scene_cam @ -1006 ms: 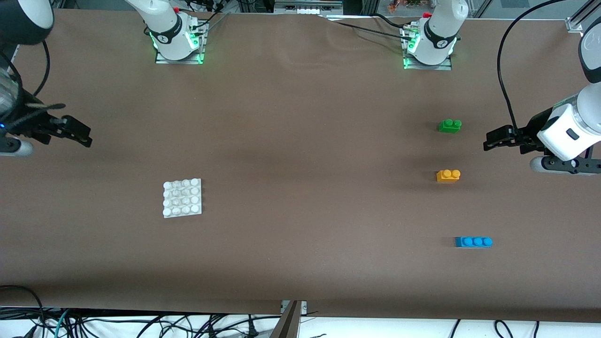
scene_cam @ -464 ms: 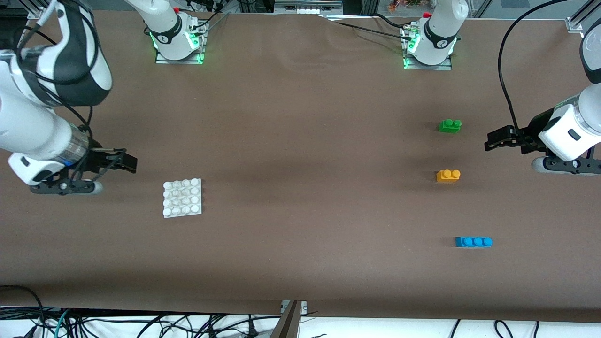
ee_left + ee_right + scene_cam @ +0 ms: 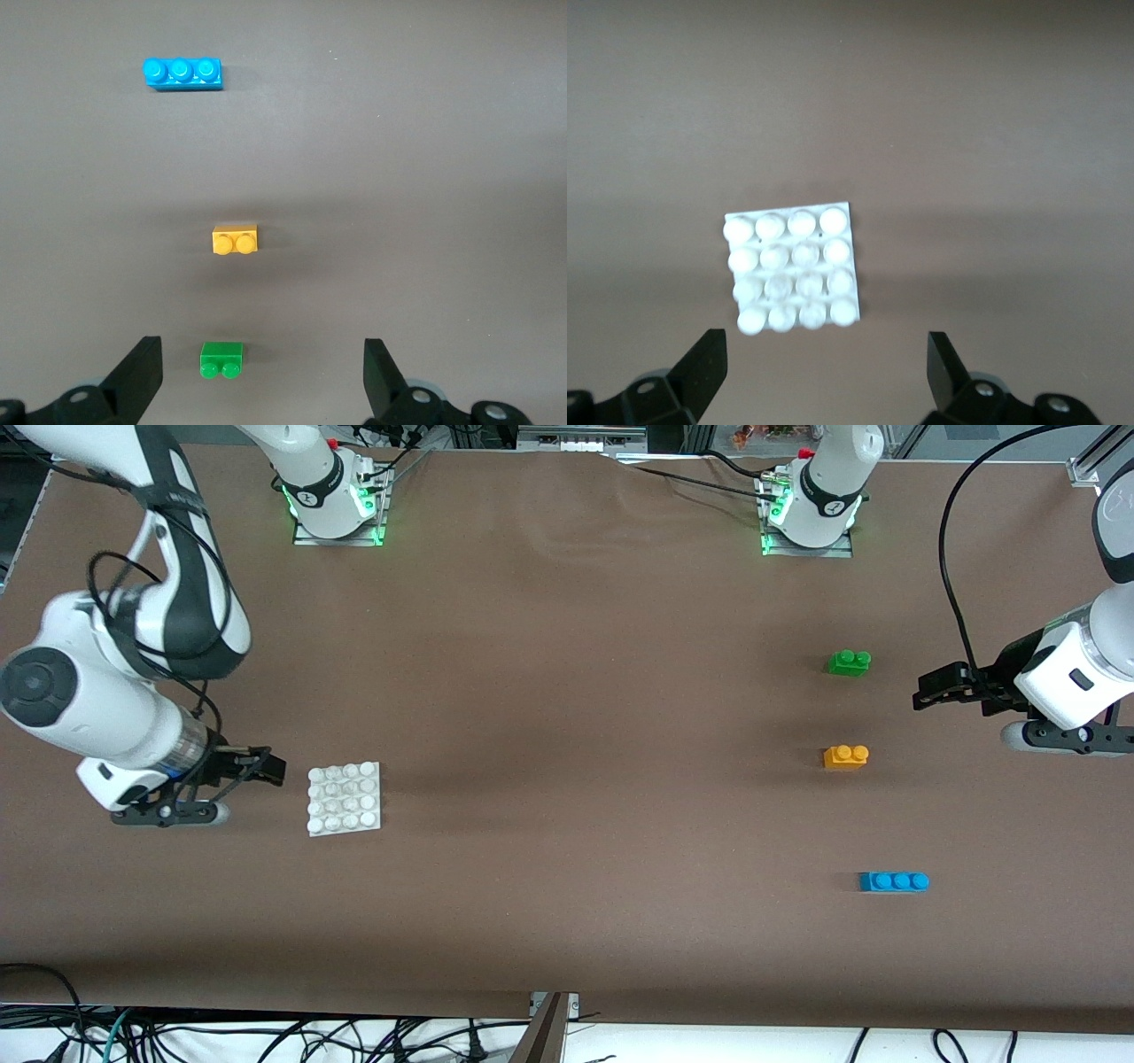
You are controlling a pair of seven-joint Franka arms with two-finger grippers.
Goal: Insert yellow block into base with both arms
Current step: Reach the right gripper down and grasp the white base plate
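Item 1 — my right gripper: up over the table at the right arm's end, just beside the base, not touching it; jaws spread wide, nothing between them. In the right wrist view the fingers stand apart with the base ahead of them

Item 2 — my left gripper: over the table at the left arm's end, near the green brick, jaws wide apart and empty; fingers in the left wrist view frame the green brick

Item 3 — the yellow block: flat on the table, studs up, toward the left arm's end, well apart from the base; between the green brick, which lies farther from the front camera, and the blue brick, which lies nearer. Left wrist view shows the yellow block and the blue brick in one loose line with the green

Item 4 — the base: flat on the table, studs up, nothing on it
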